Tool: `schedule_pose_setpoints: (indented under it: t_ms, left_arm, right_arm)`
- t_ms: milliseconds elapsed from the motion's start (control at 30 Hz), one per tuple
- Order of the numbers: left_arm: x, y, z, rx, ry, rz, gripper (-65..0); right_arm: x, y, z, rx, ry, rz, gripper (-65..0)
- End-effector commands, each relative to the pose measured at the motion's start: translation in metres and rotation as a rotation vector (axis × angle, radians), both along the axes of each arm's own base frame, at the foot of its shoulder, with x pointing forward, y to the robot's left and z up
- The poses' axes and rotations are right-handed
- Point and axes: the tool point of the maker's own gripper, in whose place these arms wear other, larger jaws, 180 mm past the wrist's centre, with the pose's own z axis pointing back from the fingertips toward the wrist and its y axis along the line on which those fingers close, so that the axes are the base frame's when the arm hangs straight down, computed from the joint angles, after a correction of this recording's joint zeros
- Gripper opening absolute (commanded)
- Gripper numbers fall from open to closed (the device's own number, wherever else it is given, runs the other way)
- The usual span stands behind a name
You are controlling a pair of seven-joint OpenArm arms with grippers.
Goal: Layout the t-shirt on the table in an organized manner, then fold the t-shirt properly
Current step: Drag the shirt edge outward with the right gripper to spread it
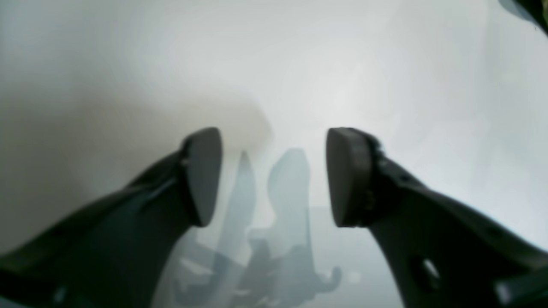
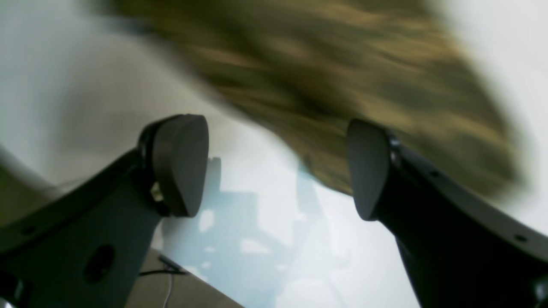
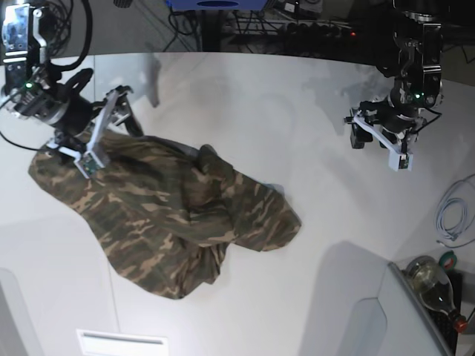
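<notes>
The camouflage t-shirt (image 3: pixel 171 215) lies crumpled in a loose heap on the white table (image 3: pixel 297 126), left of centre in the base view. My right gripper (image 3: pixel 110 130) hovers at the shirt's far left edge. In the right wrist view the right gripper (image 2: pixel 274 167) is open with nothing between its pads, and the blurred t-shirt (image 2: pixel 342 85) lies just beyond them. My left gripper (image 3: pixel 380 139) is far to the right, away from the shirt. The left wrist view shows the left gripper (image 1: pixel 274 175) open over bare table (image 1: pixel 342 64), holding nothing.
A glass bottle (image 3: pixel 430 278) and a coiled white cable (image 3: pixel 449 215) sit off the table's right side. Dark cables and equipment line the far edge. A white panel (image 3: pixel 122 343) lies at the near edge. The right wrist view shows a table edge with a thin cable (image 2: pixel 167 273).
</notes>
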Motion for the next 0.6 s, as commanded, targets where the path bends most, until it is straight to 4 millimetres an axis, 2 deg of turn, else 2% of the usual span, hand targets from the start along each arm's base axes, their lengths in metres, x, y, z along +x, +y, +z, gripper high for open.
schedule_pose_setpoints:
  t_ms: [0, 67, 167, 267, 367, 467, 500, 567]
  left_arm:
    - [0.009, 0.008, 0.011, 0.015, -0.042, 0.005, -24.5]
    - [0.009, 0.009, 0.012, 0.015, -0.043, 0.008, -22.4]
    - [0.007, 0.011, 0.011, 0.02, -0.038, 0.009, -20.4]
    - [0.006, 0.012, 0.011, 0.022, -0.036, 0.008, -19.7]
    - [0.005, 0.012, 0.01, 0.022, -0.035, 0.008, -19.7]
    - [0.005, 0.012, 0.01, 0.022, -0.035, 0.008, -19.7]
    - [0.006, 0.012, 0.011, 0.022, -0.036, 0.008, -19.7]
    - [0.007, 0.012, 0.011, 0.022, -0.038, 0.008, -19.7]
  right_arm:
    - [0.012, 0.007, 0.01, -0.012, -0.063, 0.013, -19.1]
    - [0.015, 0.029, 0.0, -0.066, -0.076, 0.027, -18.3]
    - [0.026, 0.048, -0.011, -0.191, -0.116, 0.044, -18.2]
    - [0.034, 0.07, -0.022, -0.243, -0.117, 0.074, -18.2]
    - [0.043, 0.083, -0.03, -0.229, -0.096, 0.066, -18.9]
    - [0.052, 0.084, -0.038, -0.233, -0.078, 0.067, -19.8]
    - [0.054, 0.084, -0.041, -0.238, -0.071, 0.067, -22.4]
    - [0.056, 0.082, -0.046, -0.244, -0.058, 0.067, -35.4]
